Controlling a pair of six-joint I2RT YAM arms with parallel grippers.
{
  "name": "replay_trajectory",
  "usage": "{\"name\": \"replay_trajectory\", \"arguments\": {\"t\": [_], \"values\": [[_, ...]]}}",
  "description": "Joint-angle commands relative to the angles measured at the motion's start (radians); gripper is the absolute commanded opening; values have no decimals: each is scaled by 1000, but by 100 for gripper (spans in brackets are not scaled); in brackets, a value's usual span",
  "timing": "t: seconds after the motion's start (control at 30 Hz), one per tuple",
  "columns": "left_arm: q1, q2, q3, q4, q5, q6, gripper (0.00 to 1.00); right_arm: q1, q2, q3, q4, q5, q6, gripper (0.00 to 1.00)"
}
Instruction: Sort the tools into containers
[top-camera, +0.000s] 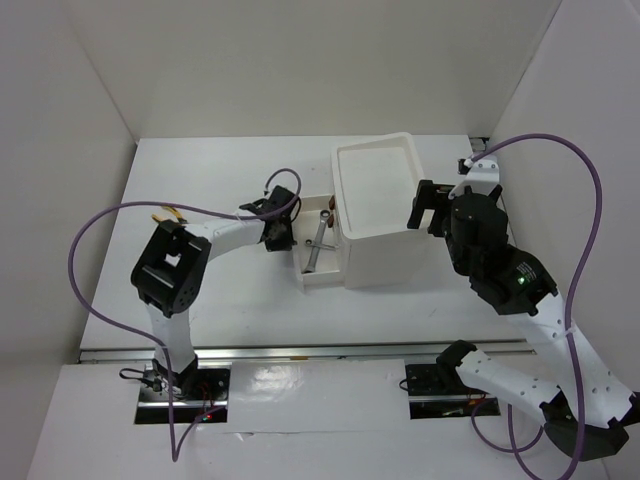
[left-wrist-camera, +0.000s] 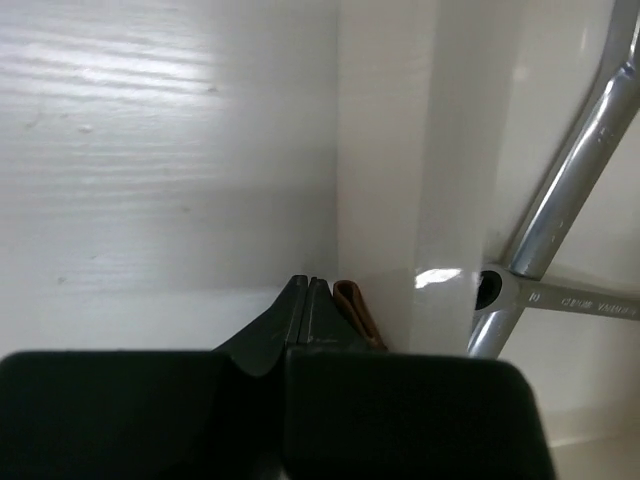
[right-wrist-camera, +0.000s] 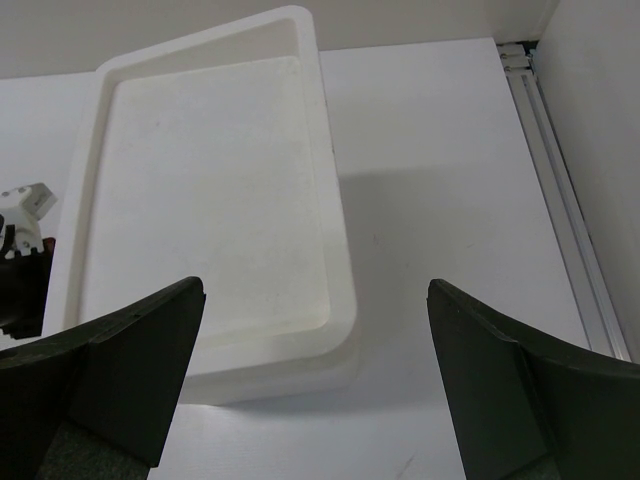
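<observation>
Lying crossed in one pulled-out drawer (top-camera: 320, 281) — two silver wrenches (top-camera: 318, 243).

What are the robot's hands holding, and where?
Nothing. The left hand is shut, with the drawer handle beside its fingers, not between them. The right hand is open by the box.

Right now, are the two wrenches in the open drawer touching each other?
Touching. The left wrist view shows the long wrench and the short wrench crossing inside the drawer, metal against metal, with no gap where they meet.
</observation>
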Motion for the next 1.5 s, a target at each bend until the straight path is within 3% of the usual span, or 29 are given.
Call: {"name": "replay_trajectory", "arguments": {"t": [0.0,0.23,0.43,0.63,0.77,0.93,1.0,1.03,1.07,1.13,1.2,1.27,1.3,1.37,1.47], "values": [[-42,26,31,155,42,65,0,11,-3,2,1,22,3,100],[-97,83,83,286,138,105,0,11,15,2,1,11,3,100],[-108,54,5,526,294,67,1,11,6,-27,24,-10,-6,100],[-108,97,46,570,400,56,5,11,24,-38,24,-10,-6,100],[-85,100,107,380,303,19,5,11,35,-38,24,-1,-6,100],[33,-15,-40,401,323,-54,8,11,70,-18,24,10,-6,100],[65,-58,-25,212,186,-146,8,11,84,-9,15,10,-6,100],[84,-78,7,98,35,-178,9,11,96,0,4,22,-6,100],[120,-130,7,-53,-24,-195,12,11,96,0,4,22,-6,100],[163,-185,17,-166,-151,-205,20,11,96,0,15,13,-6,100],[258,-245,27,-272,-175,-205,40,11,86,0,25,13,-6,100],[373,-271,37,-315,-162,-182,51,11,73,12,25,-16,-33,100],[407,-294,37,-315,-152,-159,63,20,54,12,39,-35,-34,100],[503,-303,26,-315,-140,-139,73,20,-4,12,89,-105,-58,100],[584,-259,38,-306,-114,-139,77,20,-20,37,79,-179,-67,100]]}}
